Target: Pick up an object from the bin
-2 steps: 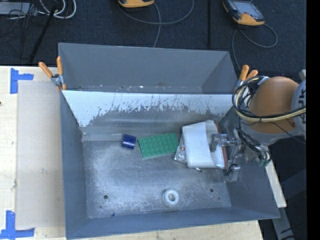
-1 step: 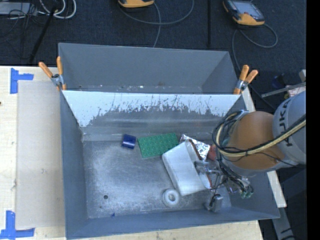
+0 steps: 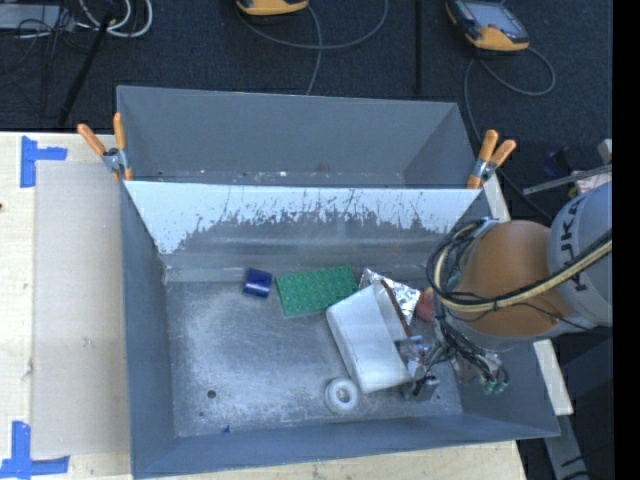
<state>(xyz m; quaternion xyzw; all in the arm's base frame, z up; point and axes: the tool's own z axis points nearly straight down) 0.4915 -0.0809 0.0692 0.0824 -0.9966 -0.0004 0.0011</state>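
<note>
Camera view: the end effector (image 3: 418,376) sits low in the right front corner of the grey metal bin (image 3: 215,358), hard against the white rectangular block (image 3: 362,336), with crumpled silver foil (image 3: 398,294) just behind. Open or closed? Cannot tell.

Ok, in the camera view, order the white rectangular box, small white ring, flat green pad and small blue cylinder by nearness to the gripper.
1. White rectangular box, beside the gripper.
2. Small white ring, near front wall.
3. Flat green pad, toward the back.
4. Small blue cylinder, just left of the pad.
</note>
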